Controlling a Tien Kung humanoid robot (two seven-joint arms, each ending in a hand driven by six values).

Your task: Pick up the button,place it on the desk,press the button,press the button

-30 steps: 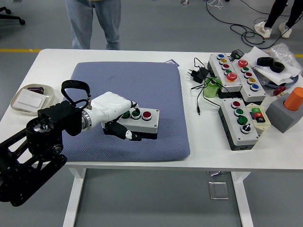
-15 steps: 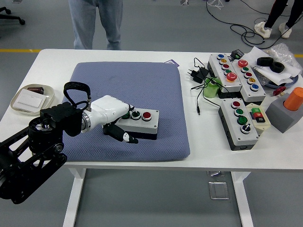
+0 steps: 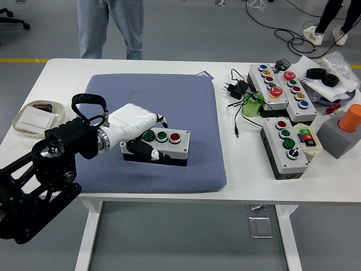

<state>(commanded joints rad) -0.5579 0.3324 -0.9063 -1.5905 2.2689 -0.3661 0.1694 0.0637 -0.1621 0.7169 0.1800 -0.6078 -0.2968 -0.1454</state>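
A grey button box (image 3: 172, 149) with two green buttons and one red button lies on the blue mat (image 3: 169, 96), left of the table's middle. My white left hand (image 3: 144, 133) is at the box's left end, just beside the first green button (image 3: 149, 135). Its thumb (image 3: 143, 151) lies along the box's front face, and its index finger reaches out over the box's back edge, behind the middle green button, holding nothing. All three buttons are uncovered. The black left arm reaches in from the lower left. My right arm does not show.
A person in jeans (image 3: 110, 28) stands at the far side. A small tray (image 3: 22, 129) sits at the left edge. On the right are more button boxes (image 3: 285, 148), cables (image 3: 240, 90), and an orange cylinder on a grey block (image 3: 345, 129).
My left hand has lifted slightly off the buttons, uncovering both green ones, and its thumb has come in against the box's front. The box has not moved.
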